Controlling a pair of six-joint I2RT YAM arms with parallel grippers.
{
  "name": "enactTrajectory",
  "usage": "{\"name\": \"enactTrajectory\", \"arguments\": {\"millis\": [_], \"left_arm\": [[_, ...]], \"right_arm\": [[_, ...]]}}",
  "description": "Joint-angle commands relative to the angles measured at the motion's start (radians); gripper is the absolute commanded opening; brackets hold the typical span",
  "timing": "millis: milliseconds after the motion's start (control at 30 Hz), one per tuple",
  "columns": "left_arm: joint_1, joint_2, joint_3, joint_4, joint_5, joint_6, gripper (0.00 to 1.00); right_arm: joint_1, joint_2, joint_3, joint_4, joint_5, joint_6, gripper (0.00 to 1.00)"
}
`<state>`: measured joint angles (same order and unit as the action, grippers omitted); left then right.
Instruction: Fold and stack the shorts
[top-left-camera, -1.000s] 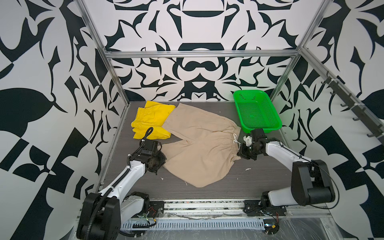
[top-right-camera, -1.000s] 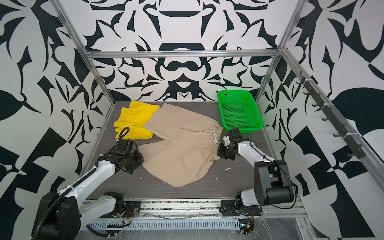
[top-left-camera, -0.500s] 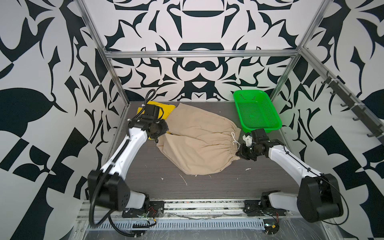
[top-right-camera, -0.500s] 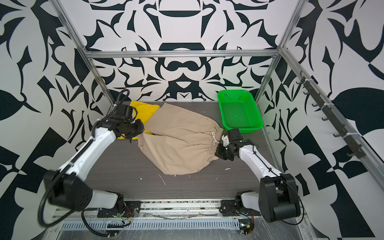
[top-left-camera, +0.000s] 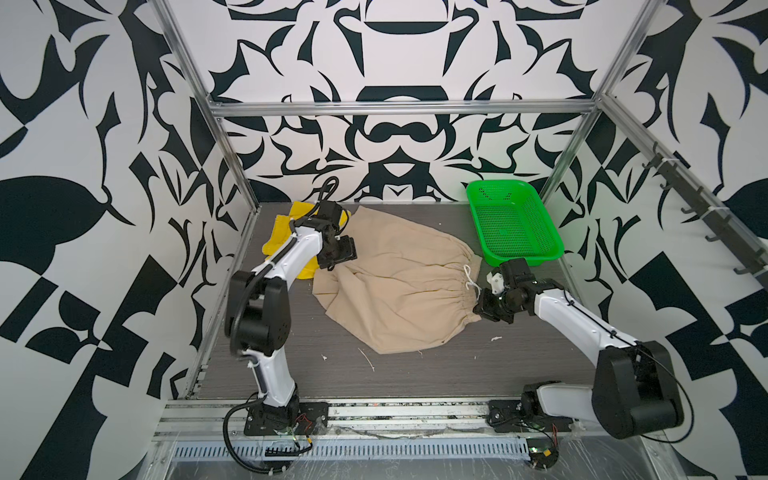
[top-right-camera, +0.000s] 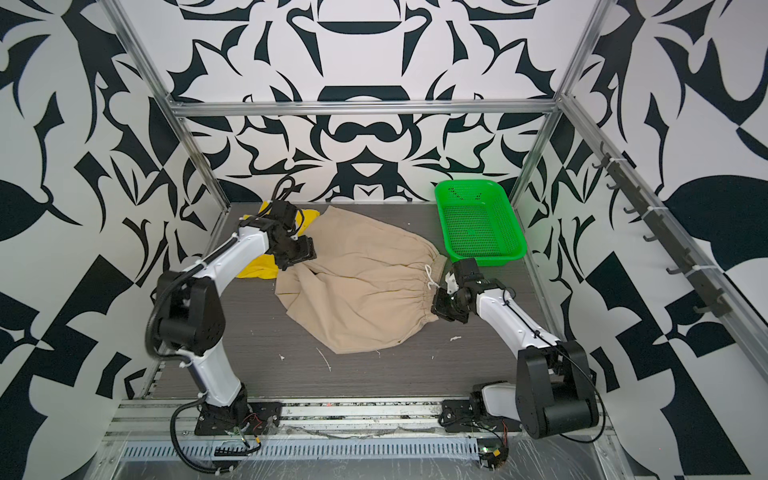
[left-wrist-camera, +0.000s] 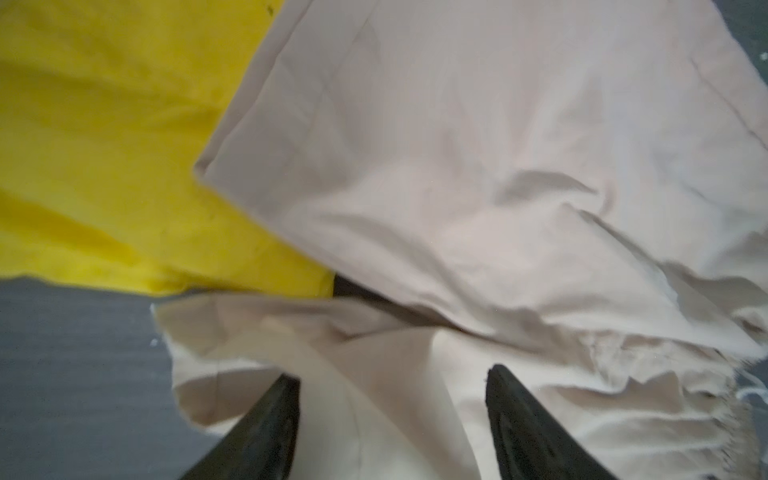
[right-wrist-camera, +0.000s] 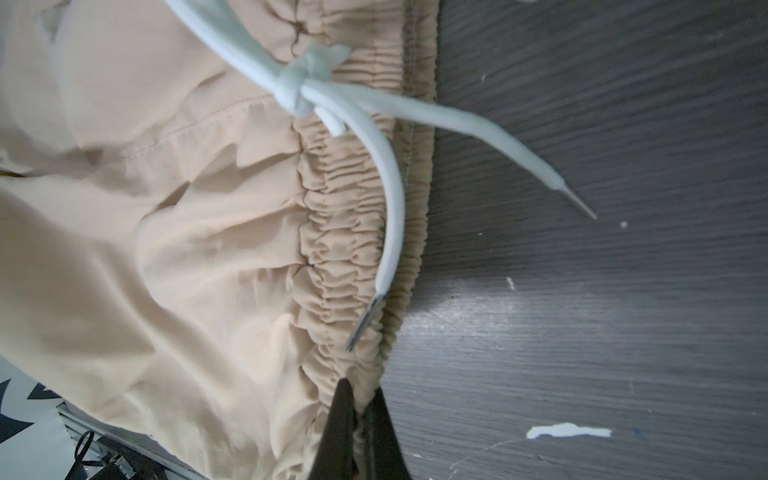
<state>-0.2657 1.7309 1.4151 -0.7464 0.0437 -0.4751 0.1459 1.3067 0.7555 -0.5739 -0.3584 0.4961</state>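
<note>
Mid-counter (top-left-camera: 457, 374), beige shorts (top-left-camera: 395, 291) look rumpled, not folded, far-left edge overlapping yellow shorts (top-left-camera: 279, 226). R gripper (right-wrist-camera: 361, 395) fingers clenched on waistband (right-wrist-camera: 345, 249), prob. anchoring it. L gripper (left-wrist-camera: 392, 386) fingers spread, released, over leg hems.

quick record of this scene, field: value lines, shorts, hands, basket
beige shorts: rumpled, not folded, edge lying on yellow pair
yellow shorts: back left, partly covered by left arm
left hand: open, above beige leg end
right hand: shut on waistband of beige shorts
green basket: back right, empty
stacked: not yet
</note>
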Motion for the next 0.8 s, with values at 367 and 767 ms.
{"name": "enactTrajectory", "arguments": {"millis": [367,767], "left_arm": [[0.193,-0.673,-0.753,0.223,0.210,-0.412,0.69],[0.196,-0.556,-0.916,0.464,0.195,-0.515,0.47]], "right_arm": [[0.030,0.011,0.033,0.025,0.016,-0.006,0.00],[0.040,0.009,0.019,0.044,0.009,0.002,0.00]]}}
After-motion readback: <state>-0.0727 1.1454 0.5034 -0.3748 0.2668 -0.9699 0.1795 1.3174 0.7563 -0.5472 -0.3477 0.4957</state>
